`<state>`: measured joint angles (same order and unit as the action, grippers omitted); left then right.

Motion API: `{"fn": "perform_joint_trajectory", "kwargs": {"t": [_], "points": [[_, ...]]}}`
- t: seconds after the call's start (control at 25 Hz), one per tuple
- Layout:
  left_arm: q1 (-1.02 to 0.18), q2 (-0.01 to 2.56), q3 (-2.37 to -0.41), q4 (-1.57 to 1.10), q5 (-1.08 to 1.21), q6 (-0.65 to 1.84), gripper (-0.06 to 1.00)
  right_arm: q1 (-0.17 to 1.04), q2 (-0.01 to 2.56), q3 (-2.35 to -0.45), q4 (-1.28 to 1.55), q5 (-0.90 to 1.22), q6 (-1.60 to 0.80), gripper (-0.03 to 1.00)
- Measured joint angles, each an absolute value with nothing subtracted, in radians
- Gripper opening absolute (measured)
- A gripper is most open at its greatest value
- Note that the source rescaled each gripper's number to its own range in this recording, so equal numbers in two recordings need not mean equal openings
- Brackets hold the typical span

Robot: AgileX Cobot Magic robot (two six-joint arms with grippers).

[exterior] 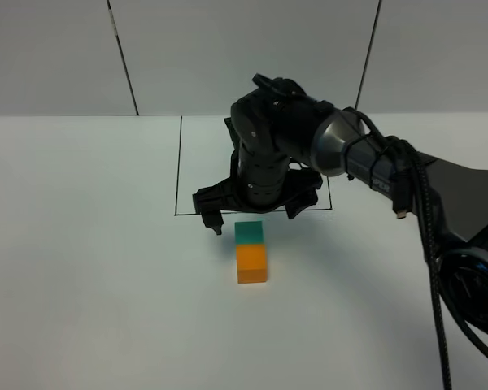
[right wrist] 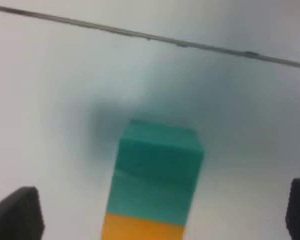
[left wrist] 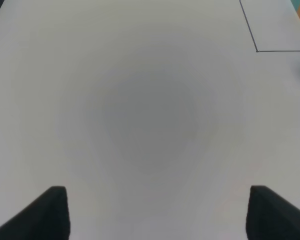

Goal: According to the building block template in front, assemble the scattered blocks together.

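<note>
White table (exterior: 81, 268) carries a black drawn rectangle outline (exterior: 177, 171), and what lies inside it is hidden by the right arm. Just in front of the outline, the teal cube (exterior: 250, 232) touches the orange cube (exterior: 252, 264), both plain and matte. The left gripper (left wrist: 157, 212) is spread over bare table, and the right gripper (exterior: 252, 213) hangs spread above the teal cube, holding nothing.

Two teal cubes (exterior: 249, 232) and two orange cubes (exterior: 252, 264) sit on the white table (exterior: 81, 268), four cubes in all, the nearer pair touching face to face; the teal one lies at 12 o'clock of the orange. One thin black drawn rectangle (exterior: 179, 162) is marked on the table at 12 o'clock of the nearer pair. One robot arm (exterior: 374, 162) shows in the high view. Two dark fingertips (left wrist: 52, 210) appear in each wrist view, four in total.
</note>
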<state>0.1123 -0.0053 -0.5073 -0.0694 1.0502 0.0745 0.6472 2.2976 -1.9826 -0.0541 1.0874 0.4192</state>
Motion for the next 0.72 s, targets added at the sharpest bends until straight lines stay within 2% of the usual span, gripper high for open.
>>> {"fn": "perform_joint_trajectory", "kwargs": {"t": [0.24,0.52,0.72], "points": [[0.112,-0.005,-0.507,-0.069,1.05,0.075,0.63,0.571,2.231,-1.983,-0.071,1.143,0.191,1.0],[0.112,-0.005,-0.507,-0.069,1.05,0.074,0.63,0.39,2.136,-1.964,-0.021,1.107,0.144,1.0],[0.112,-0.005,-0.507,-0.069,1.05,0.074,0.63,0.228,2.058,-1.86,-0.008,1.056,0.124,1.0]]}}
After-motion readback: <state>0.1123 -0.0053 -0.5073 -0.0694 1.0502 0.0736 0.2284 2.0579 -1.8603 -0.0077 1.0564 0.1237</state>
